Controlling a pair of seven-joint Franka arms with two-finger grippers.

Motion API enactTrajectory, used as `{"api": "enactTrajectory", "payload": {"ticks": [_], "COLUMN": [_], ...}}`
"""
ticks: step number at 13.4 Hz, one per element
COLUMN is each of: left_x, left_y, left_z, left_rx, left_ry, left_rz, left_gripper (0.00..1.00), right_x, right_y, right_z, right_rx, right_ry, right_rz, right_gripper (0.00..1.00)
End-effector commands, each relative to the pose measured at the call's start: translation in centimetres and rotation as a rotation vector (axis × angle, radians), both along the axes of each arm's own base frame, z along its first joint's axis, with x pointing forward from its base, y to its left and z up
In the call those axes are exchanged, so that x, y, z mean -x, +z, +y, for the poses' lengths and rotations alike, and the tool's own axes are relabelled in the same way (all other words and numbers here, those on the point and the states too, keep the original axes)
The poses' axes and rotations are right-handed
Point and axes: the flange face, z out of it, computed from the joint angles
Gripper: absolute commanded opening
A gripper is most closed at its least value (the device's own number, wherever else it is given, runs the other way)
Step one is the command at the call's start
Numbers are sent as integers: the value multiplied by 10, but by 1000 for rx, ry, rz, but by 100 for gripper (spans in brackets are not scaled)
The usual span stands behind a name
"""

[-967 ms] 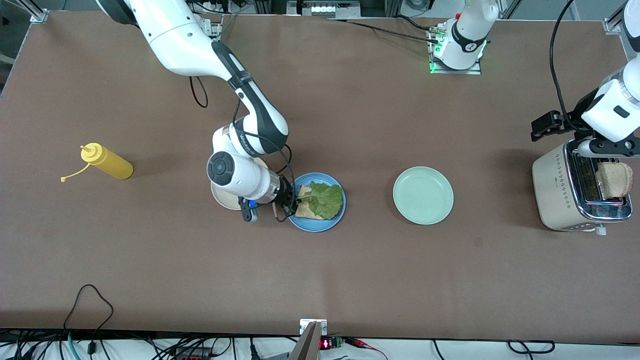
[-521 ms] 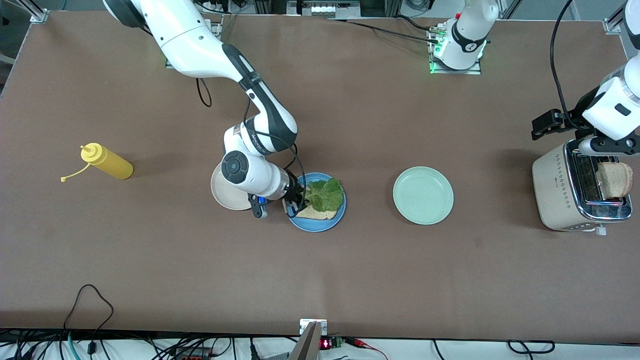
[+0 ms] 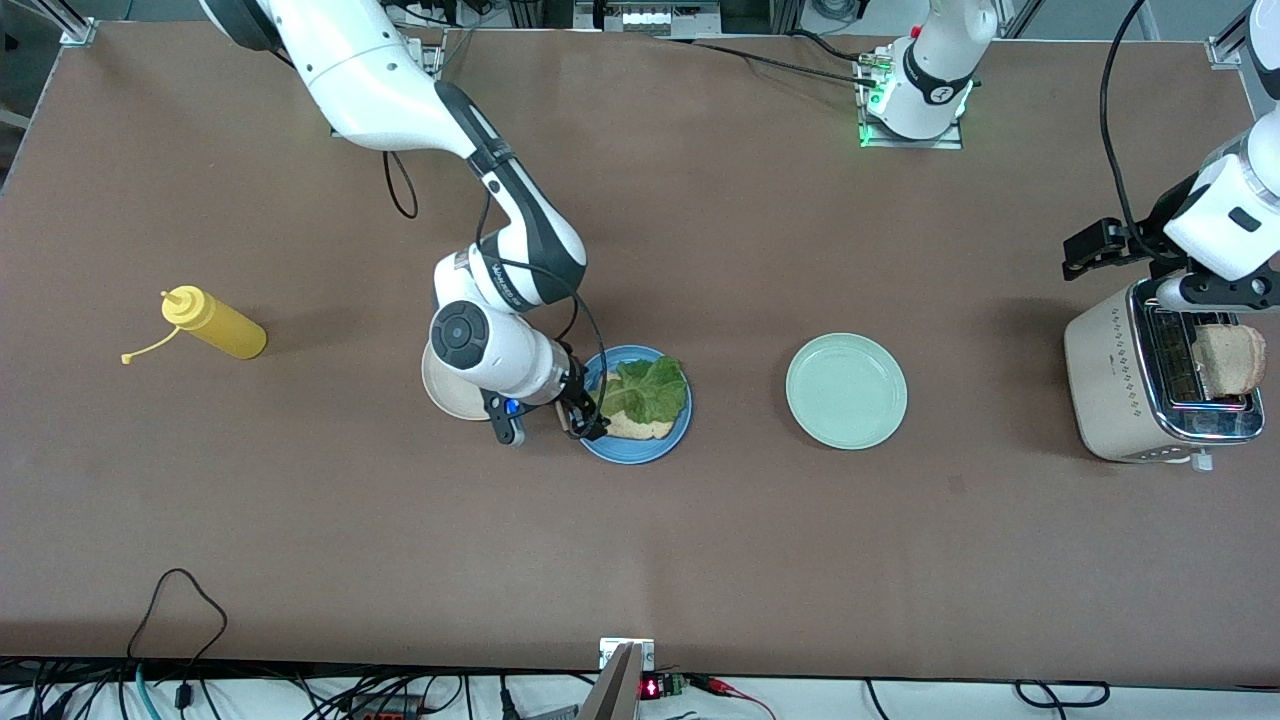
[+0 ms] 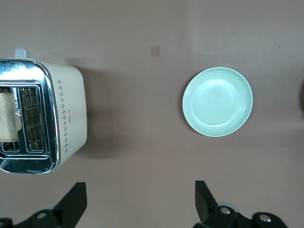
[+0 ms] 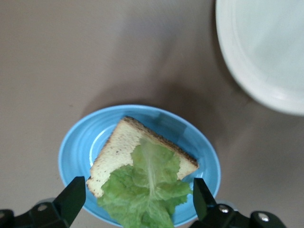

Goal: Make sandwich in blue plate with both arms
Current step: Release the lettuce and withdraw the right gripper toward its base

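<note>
lettuce [image 5: 145,190] lies on toast [image 5: 124,151] in the blue plate [image 3: 636,449]. right gripper [image 3: 585,412] gapes wide over it. left gripper [image 4: 137,204], wide too, waits above the toaster [image 3: 1140,390].

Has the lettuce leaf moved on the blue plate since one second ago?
Yes. The lettuce leaf now lies slightly more toward the robots' bases on the blue plate, leaving more toast uncovered.

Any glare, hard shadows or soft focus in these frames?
Front view: even light, glint on the toaster chrome, soft shadow beside the mustard bottle. Right wrist view: cream plate washed out, dark shadow by the blue plate. Left wrist view: toaster shadow on the table.
</note>
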Motion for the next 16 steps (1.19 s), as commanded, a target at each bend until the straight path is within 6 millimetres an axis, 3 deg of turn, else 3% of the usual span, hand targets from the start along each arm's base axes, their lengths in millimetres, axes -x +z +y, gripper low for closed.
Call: {"api": "enactTrajectory", "payload": {"ticks": [1,4,7,9,13,16], "left_x": [7,8,8,8,8,9], "left_y": [4,3,4,3,5,5], "left_z": [0,0,-2,-2,-2,-2], "left_rx": [-22,-23,-24,-24,-20,-20], "left_ry": [0,9,27,29,29,11], "left_rz": [2,11,5,7,4,4], "left_gripper": [100,100,100,100,100,100], "right_x": [-6,5,34,53,82,96], "right_y": [64,111,164,189,224,227], "right_z": [-53,-123,-176,-218,-313,-387], "right_rx": [-1,-21,-55,-81,-78,-69], "right_ry": [189,438,560,623,849,983], "right_rz": [20,44,-5,-3,16,-20], "right_gripper": [100,100,100,100,100,100]}}
